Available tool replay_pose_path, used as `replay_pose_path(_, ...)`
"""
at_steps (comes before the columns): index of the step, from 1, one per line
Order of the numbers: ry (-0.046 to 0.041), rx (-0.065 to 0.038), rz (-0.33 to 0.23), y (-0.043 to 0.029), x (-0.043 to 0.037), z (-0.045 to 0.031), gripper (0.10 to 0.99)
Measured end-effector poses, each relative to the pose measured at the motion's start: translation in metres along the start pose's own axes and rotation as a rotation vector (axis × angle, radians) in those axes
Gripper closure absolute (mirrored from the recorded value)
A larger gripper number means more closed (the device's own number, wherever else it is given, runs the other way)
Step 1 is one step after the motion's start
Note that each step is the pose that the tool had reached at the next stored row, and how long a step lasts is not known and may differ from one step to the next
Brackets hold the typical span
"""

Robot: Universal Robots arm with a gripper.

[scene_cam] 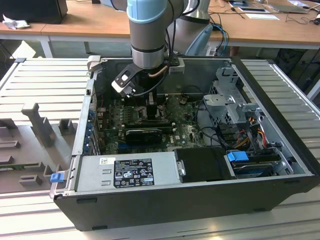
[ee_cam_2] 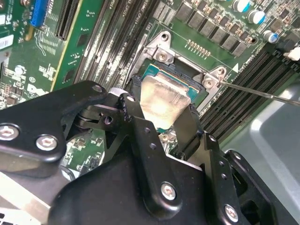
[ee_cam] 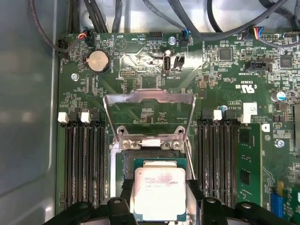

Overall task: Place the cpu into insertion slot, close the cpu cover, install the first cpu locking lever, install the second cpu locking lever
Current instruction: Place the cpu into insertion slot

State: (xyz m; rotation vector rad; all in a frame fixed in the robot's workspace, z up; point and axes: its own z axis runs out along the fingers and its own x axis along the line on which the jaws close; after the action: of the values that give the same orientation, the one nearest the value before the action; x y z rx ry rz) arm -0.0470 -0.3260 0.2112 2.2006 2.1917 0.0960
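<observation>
Item: the cpu (ee_cam: 159, 194), silver top up, lies square over the insertion slot (ee_cam: 152, 154), whose dark frame shows along one edge of the chip in the first wrist view. I cannot tell whether it is fully seated or a shade above the pins. Holder: my claw (ee_cam: 159, 187), fingers (ee_cam_2: 187, 129) pressed against two opposite edges of the chip, pinching it. I judge this edge grip keeps the chip level and its underside off everything while it lines up with the frame. Item: the cpu cover (ee_cam: 149, 96), swung up and back on its hinge, clear of the slot so the chip has an open way in; not yet closed. Item: a locking lever (ee_cam_2: 262, 92), thin wire rod, free of its catch and angled away from the socket, which I take to be what lets the cover stand open. Setting: open computer case (scene_cam: 200, 207) on the ribbed bench (scene_cam: 45, 80), with the arm (scene_cam: 147, 30) reaching down onto the motherboard (scene_cam: 185, 132) and memory slots (ee_cam: 84, 159) flanking the socket.
</observation>
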Motion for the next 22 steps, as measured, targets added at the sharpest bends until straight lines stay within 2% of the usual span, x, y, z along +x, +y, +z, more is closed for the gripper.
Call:
replay_pose_path(4,0.0,0.0,0.0,0.0,0.0019,0.0024,0.561)
replay_pose_path(7,0.0006,0.0,-0.005,0.0,0.0063,0.0052,0.561)
replay_pose_path(16,0.0003,0.0,-0.005,0.0011,0.0062,0.0093,0.561)
replay_pose_path(17,0.0003,0.0,-0.005,0.0013,0.0063,0.0072,0.486)
replay_pose_path(22,0.0004,0.0,-0.005,0.0017,0.0064,0.0,0.486)
